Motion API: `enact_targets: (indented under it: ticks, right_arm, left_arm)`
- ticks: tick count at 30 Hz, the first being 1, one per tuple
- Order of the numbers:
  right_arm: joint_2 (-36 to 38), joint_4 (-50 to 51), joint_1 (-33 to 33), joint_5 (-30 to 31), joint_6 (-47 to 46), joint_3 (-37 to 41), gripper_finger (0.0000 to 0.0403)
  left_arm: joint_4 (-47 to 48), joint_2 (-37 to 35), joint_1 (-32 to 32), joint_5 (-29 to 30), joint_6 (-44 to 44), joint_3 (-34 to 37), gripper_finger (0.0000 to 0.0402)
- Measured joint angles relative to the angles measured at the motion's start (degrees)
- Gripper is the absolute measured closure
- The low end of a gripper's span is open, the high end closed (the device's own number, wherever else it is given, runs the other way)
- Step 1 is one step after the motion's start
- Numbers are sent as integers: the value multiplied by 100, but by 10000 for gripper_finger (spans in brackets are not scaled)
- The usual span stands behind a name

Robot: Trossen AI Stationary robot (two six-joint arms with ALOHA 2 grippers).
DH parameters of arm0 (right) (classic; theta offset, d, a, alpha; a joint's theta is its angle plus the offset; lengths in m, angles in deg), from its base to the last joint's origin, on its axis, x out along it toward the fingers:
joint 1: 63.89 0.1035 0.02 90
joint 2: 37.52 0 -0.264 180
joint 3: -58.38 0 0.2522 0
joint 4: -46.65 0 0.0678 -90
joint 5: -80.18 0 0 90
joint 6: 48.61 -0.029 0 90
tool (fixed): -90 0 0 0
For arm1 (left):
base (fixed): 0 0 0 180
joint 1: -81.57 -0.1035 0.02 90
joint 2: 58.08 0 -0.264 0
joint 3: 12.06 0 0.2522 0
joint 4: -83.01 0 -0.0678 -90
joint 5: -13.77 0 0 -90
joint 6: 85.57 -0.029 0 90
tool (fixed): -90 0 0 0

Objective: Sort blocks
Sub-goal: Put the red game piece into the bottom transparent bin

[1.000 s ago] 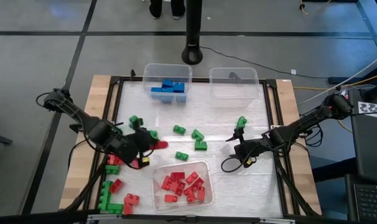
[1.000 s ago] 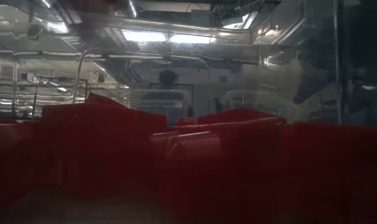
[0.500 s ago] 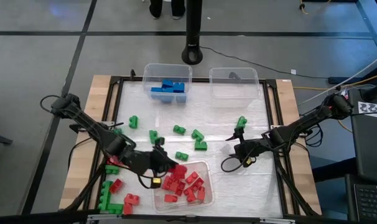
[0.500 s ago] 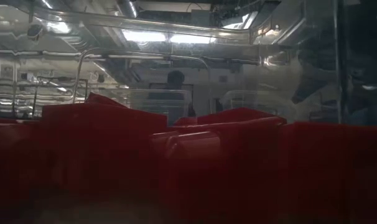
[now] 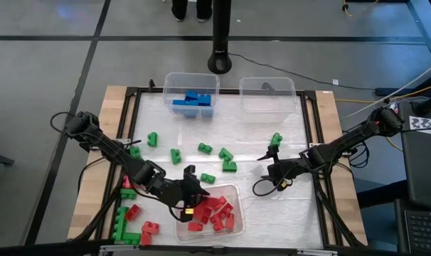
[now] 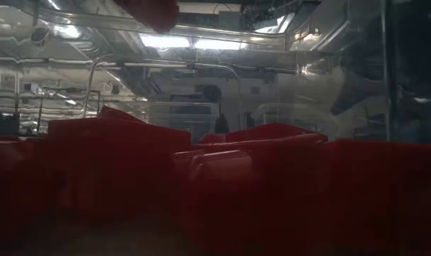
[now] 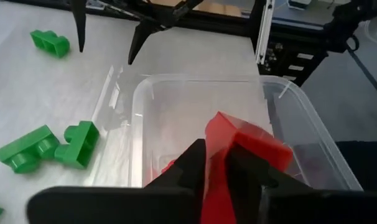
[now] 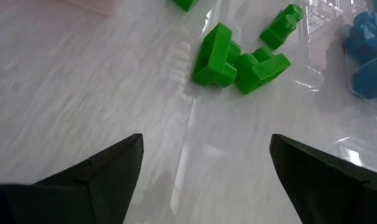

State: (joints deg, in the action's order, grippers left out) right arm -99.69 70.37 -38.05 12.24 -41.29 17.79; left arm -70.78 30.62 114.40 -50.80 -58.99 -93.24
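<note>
While a red block (image 7: 241, 146) sits pinched between the left gripper (image 5: 190, 192) fingers (image 7: 188, 171), it hangs over the upper-left rim of the red bin (image 5: 233, 189) at lower centre of the high view. That clear bin holds a pile of red blocks (image 5: 214, 212), roughly ten; exact count not readable.

Blue bin (image 5: 168, 91), upper centre: a cluster of blue blocks (image 5: 195, 100), about five. Third bin (image 5: 268, 94), just right of it: no blocks visible, only a dark mark near its top wall.

Loose on the table (image 5: 258, 135):
- green blocks (image 5: 205, 148): about eight scattered mid-frame, left to centre, one more (image 5: 276, 139) just by the right arm
- lower left: four red (image 5: 133, 211) and a stack of green (image 5: 121, 229), plus one partly hidden under the left arm

Right gripper (image 5: 267, 165) sits right of centre, low over bare table, fingers spread wide, holding nothing. Its wrist view shows four green blocks (image 8: 221, 55) ahead of it.

Low view is blocked by red blocks close against the lens.
</note>
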Motion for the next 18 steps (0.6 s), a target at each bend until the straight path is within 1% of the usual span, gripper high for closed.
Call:
enact_targets:
  ticks: [3, 8, 11, 14, 18]
  right_arm:
    - [0, -13, 0, 47, 0, 0, 52]
    - [0, -11, 0, 42, -88, 0, 52]
    - [0, -11, 0, 51, -101, 0, 52]
    - [0, -9, 0, 87, -103, 0, 52]
    - [0, -9, 0, 87, -101, 0, 52]
  left_arm:
    - [36, 0, -41, -51, 22, 0, 318]
    - [39, 0, -139, -152, 44, 2, 245]
    - [38, -13, -189, -373, 38, 1, 208]
    - [86, -60, -222, -562, 0, 1, 187]
    - [393, -335, -220, -684, -38, 2, 179]
